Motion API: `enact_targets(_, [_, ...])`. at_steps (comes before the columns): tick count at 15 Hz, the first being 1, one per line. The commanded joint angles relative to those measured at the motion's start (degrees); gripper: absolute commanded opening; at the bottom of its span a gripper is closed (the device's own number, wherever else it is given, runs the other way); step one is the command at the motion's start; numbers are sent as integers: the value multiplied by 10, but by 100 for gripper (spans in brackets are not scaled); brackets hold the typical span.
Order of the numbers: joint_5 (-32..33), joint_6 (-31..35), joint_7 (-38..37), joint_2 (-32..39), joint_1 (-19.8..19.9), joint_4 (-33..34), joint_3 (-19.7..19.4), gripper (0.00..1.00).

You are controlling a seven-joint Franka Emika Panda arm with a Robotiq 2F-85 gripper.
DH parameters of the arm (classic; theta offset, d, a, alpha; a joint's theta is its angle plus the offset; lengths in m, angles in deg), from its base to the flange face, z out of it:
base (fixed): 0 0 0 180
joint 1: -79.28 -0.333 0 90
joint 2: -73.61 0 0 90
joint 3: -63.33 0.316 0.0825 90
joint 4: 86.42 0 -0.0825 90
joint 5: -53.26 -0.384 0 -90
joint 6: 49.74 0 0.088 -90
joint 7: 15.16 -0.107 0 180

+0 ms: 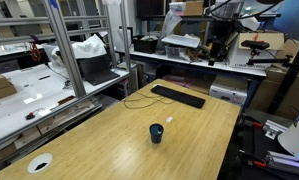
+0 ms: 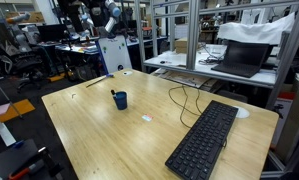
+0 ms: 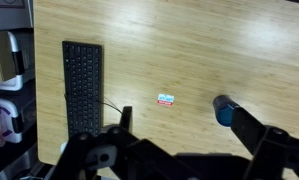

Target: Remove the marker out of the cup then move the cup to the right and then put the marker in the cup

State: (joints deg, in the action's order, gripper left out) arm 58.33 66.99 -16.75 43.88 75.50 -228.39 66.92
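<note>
One broad wooden table [image 1: 109, 140], carrying a black keyboard [image 1: 178, 95] near one edge. High above it, in the wrist view, pincer [image 3: 184, 135] spread wide, gripping nothing. Toward the table's middle, well apart from the keyboard: dark cup [image 2: 120, 99], upright. Marker too small to make out, presumably inside. Judged first step, not begun: descend over the cup, pinch the marker, lift out. Nearby small red-and-white tag [image 3: 166, 99]: writing unreadable.

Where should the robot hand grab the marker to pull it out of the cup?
Pinch the marker by the end poking above the rim of the cup, coming down from above. The cup stands upright and hides the rest, so only that top end is free. Probably best to lift straight up.
</note>
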Motion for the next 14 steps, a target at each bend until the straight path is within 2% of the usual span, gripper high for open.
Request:
enact_targets(1, [-1, -1, 1, 0, 2, 1, 2, 100])
enact_targets(6, [-1, -1, 1, 0, 2, 1, 2, 100])
enact_targets(7, [-6, 9, -22, 13, 0, 9, 13, 100])
enact_targets(11, [-23, 64, -148, 87, -13, 44, 71, 100])
enact_targets(14, [-17, 112, -298, 157, -10, 76, 119, 100])
